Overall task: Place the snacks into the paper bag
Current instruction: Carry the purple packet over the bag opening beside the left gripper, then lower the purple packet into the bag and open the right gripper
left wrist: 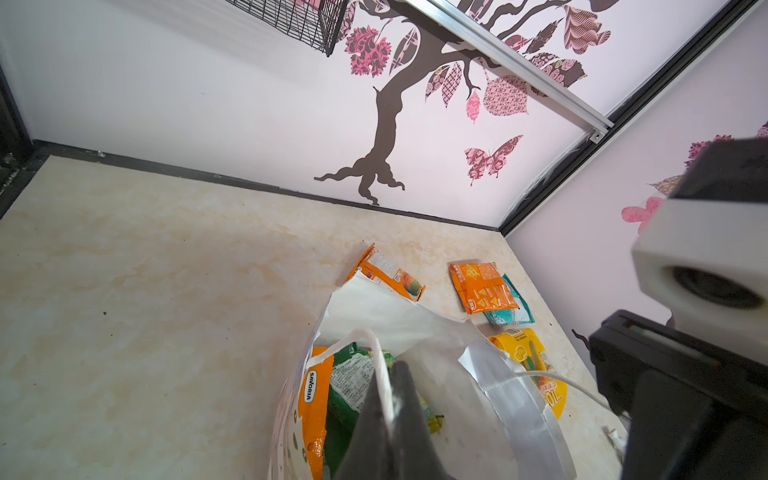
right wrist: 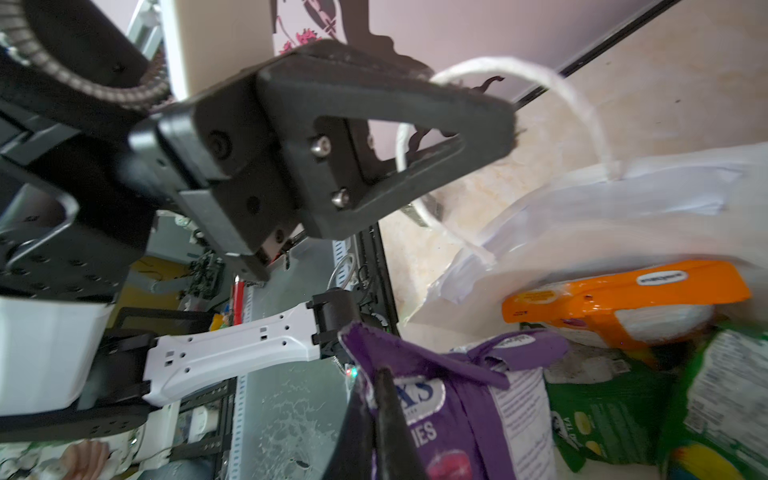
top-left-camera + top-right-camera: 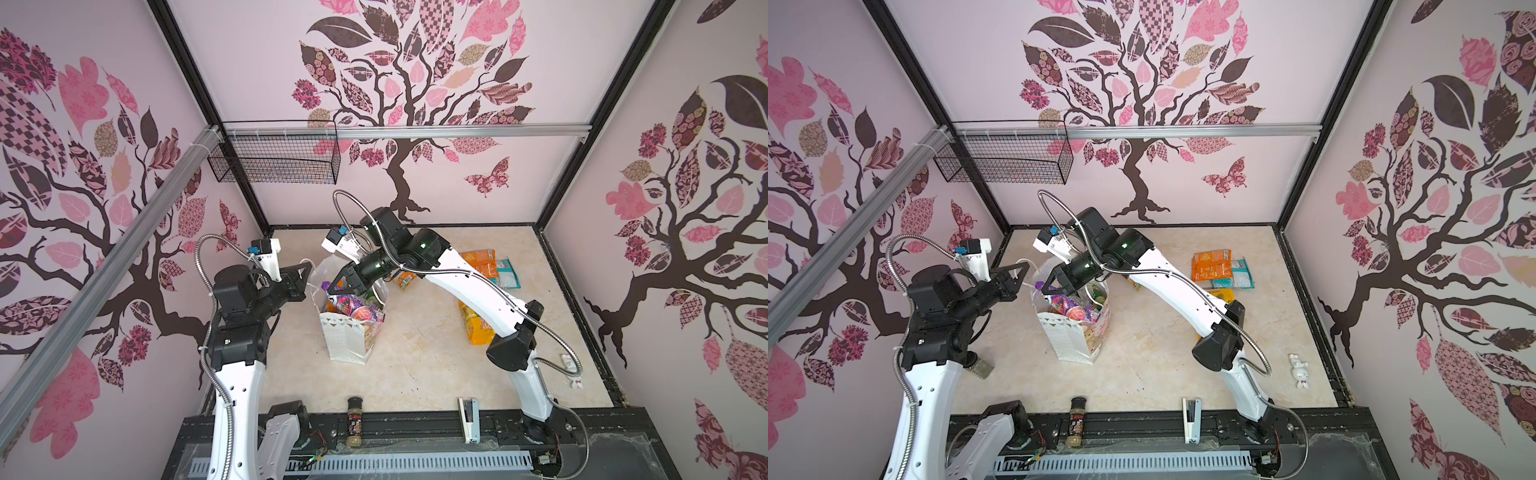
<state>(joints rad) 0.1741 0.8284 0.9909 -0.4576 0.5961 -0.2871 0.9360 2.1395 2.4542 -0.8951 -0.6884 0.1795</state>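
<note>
White cord handle (image 1: 376,353) of the paper bag (image 3: 345,338) was pinched in the fully closed left hand (image 3: 306,268), the bag standing on the worktop (image 3: 419,365) with snacks (image 3: 362,312) inside. Above its open mouth the right hand (image 3: 333,289) was clamped shut on a purple packet (image 2: 457,399). Further right, an orange packet (image 3: 484,259), a teal packet (image 3: 509,279) and a yellow packet (image 1: 517,351) lay loose on the worktop.
</note>
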